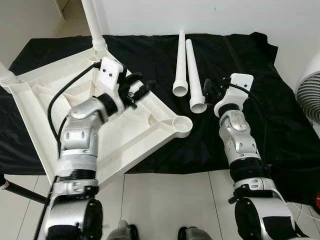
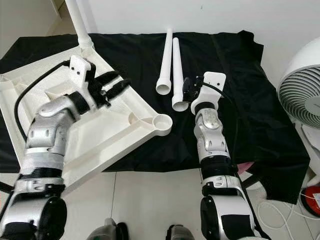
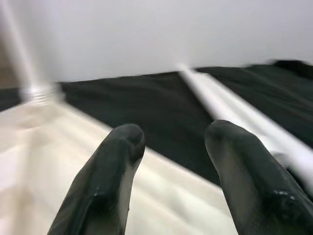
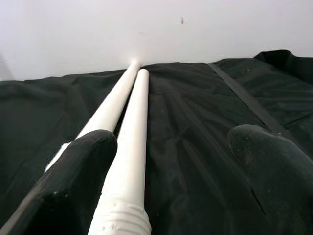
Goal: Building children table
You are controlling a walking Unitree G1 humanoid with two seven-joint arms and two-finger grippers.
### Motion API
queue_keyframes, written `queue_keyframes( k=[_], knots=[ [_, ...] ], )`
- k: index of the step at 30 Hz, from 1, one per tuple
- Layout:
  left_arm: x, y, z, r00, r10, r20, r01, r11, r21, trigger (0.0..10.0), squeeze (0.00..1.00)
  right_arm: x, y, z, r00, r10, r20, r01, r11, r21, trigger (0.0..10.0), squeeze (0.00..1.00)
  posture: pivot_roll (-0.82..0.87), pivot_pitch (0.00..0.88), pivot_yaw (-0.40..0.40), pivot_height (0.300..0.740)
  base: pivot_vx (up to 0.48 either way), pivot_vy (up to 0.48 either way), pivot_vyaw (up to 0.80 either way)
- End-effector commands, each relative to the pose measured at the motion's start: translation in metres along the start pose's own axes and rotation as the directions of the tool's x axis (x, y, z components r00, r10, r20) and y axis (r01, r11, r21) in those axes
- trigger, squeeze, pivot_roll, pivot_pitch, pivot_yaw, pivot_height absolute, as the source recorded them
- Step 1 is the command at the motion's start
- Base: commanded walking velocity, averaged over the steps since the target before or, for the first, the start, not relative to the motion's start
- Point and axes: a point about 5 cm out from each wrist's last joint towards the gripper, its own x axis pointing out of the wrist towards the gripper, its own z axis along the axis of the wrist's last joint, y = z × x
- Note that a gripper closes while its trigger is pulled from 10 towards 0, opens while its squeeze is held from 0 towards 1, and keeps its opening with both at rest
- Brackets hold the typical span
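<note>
Step in hand, I judge: fetching a third leg. My right tool [image 4: 176, 181], fingers apart, empty, sits just short of nearer leg [image 1: 194, 75]. Left tool [image 1: 137, 90], apart, hovers over upturned tabletop [image 1: 125, 135]. Next: advance, straddle, clamp.

We lose the tops of the two fitted legs [image 1: 94, 22] on the upturned white tabletop [image 1: 125, 135] past the frame's upper and left edges, and the left arm covers part of the tabletop's underside. In the left wrist view everything beyond the left gripper [image 3: 173, 142] is smeared, so the pale streak [image 3: 234, 110] on the black cloth [image 3: 146, 112] cannot be made out sharply. The white fan [image 2: 302, 95] is cut by the right edge, and the small red thing [image 2: 312, 200] at the corner is too cropped to tell.
</note>
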Motion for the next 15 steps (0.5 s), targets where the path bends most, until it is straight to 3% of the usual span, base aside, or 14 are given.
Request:
queue_keyframes(
  k=[1,15],
  knots=[
    [-0.0001,0.0045,-0.0050,0.998,0.058,-0.033,-0.058,0.998,-0.005,10.0,0.00,0.0007,-0.0018,-0.0010,1.000,-0.008,0.000,0.008,1.000,-0.007,10.0,0.00,-0.07,0.109,0.083,0.740,0.000,0.000,0.00],
    [0.0051,0.0023,-0.0112,0.992,0.087,-0.094,-0.089,0.996,-0.025,10.0,0.00,-0.0029,-0.0056,-0.0061,0.999,-0.036,-0.008,0.035,0.999,-0.014,10.0,0.00,-0.07,0.113,0.095,0.740,0.000,0.000,0.00]
  ],
)
